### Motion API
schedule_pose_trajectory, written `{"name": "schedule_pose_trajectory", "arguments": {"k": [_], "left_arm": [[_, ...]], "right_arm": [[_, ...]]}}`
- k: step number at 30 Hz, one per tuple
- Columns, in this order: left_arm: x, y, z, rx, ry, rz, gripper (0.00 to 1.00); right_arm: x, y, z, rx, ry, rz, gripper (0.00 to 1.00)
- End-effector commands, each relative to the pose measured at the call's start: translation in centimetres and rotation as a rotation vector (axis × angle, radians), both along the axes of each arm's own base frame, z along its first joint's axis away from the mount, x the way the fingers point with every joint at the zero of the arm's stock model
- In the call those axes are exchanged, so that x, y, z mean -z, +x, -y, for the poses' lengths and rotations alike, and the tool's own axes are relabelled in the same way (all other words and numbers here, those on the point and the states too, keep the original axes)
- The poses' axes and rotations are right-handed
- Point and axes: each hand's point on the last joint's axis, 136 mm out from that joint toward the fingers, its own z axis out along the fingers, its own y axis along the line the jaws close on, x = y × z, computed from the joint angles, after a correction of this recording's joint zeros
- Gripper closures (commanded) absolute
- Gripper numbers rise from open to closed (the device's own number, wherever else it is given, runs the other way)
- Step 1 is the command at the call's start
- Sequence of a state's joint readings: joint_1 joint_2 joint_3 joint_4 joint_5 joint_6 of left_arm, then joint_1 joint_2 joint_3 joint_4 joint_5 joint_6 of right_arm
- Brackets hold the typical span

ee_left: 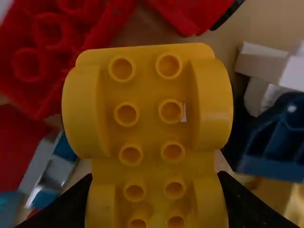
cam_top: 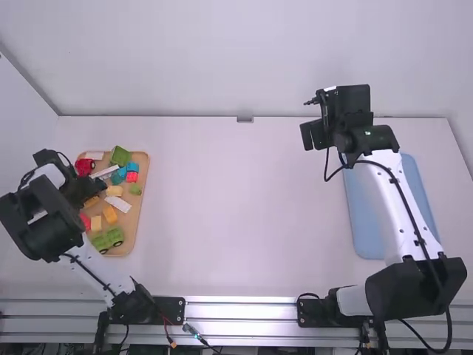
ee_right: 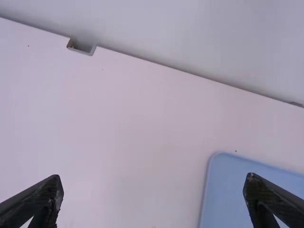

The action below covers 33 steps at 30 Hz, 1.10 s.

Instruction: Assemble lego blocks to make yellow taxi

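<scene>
- The left gripper (cam_top: 87, 191) had its jaws closed on a yellow car-body block (ee_left: 148, 118) with rounded fenders.
- Red studded bricks (ee_left: 45, 52) lay near that block.
- The wooden tray (cam_top: 142, 211) spread below and beside those jaws.
- Well apart, the right gripper (cam_top: 314, 136) held its jaws wide, near a blue mat (cam_top: 366, 222).

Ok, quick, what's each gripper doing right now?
Left gripper: closed on the yellow block, a finger at each side.
Right gripper: open, nothing between its fingers.
</scene>
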<state>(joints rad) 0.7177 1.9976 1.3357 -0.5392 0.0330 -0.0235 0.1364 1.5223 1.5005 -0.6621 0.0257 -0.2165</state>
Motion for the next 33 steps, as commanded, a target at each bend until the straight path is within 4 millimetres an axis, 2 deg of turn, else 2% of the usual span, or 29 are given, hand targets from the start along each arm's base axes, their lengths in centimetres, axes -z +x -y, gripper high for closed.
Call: {"name": "schedule_pose_trajectory", "arguments": {"k": [1,4,6,7,9,11,13,14,16,18,19,20,21,22,24,26,29,30,33], "left_arm": [[-4.1,0.9,0.6,-0.007,0.041,0.070,0.75],[-5.8,1.9,2.6,0.045,0.047,0.092,0.76],[-7.0,3.1,5.2,0.156,0.064,0.095,0.80],[-7.2,3.4,5.7,0.179,0.068,0.096,0.80],[-8.1,5.8,10.4,0.392,0.099,0.102,0.79],[-8.3,6.7,12.6,0.487,0.112,0.104,0.78],[-8.5,8.5,17.6,0.687,0.135,0.114,0.80],[-8.6,8.9,19.3,0.752,0.137,0.121,0.80],[-8.5,9.9,24.5,0.949,0.150,0.153,0.82],[-8.4,10.1,26.9,1.034,0.155,0.175,0.85],[-8.3,10.1,29.3,1.115,0.149,0.207,0.85],[-8.1,9.6,32.0,1.225,0.140,0.236,0.84],[-8.1,9.6,32.0,1.225,0.140,0.236,0.84],[-7.7,8.3,35.1,1.377,0.119,0.252,0.82],[-7.4,7.3,36.7,1.467,0.107,0.250,0.82],[-6.3,4.3,40.5,1.698,0.069,0.217,0.75],[-5.6,1.4,43.3,1.877,0.044,0.169,0.73],[-5.4,0.2,44.9,1.959,0.040,0.160,0.72],[-5.3,-1.0,47.5,2.054,0.055,0.185,0.71]], "right_arm": [[-1.0,0.5,0.1,0.005,0.005,0.019,0.01],[-0.9,0.3,0.1,0.005,0.005,0.012,0.01],[-0.7,0.2,0.1,0.005,0.003,0.002,0.01],[-0.7,0.1,0.2,0.005,0.003,0.001,0.01],[-0.6,0.0,0.2,0.005,0.002,-0.006,0.01],[-0.6,0.0,0.2,0.005,0.002,-0.006,0.01],[-0.5,0.0,0.2,0.008,0.000,-0.006,0.01],[-0.5,0.0,0.3,0.009,0.001,-0.006,0.01],[-0.5,0.0,0.9,0.028,0.005,-0.011,0.01],[-0.3,-0.1,1.2,0.035,0.004,-0.019,0.01],[-0.2,-0.2,1.4,0.040,0.003,-0.028,0.01],[0.0,-0.3,1.7,0.046,0.004,-0.037,0.01],[0.0,-0.3,1.7,0.046,0.004,-0.037,0.01],[0.1,-0.5,2.2,0.059,0.005,-0.045,0.01],[0.2,-0.5,2.6,0.076,0.012,-0.049,0.01],[0.2,-0.5,3.2,0.117,0.037,-0.054,0.01],[0.2,-0.5,3.6,0.142,0.051,-0.056,0.01],[0.3,-0.5,3.8,0.148,0.053,-0.058,0.01],[0.3,-0.6,3.9,0.149,0.055,-0.062,0.01]]}}
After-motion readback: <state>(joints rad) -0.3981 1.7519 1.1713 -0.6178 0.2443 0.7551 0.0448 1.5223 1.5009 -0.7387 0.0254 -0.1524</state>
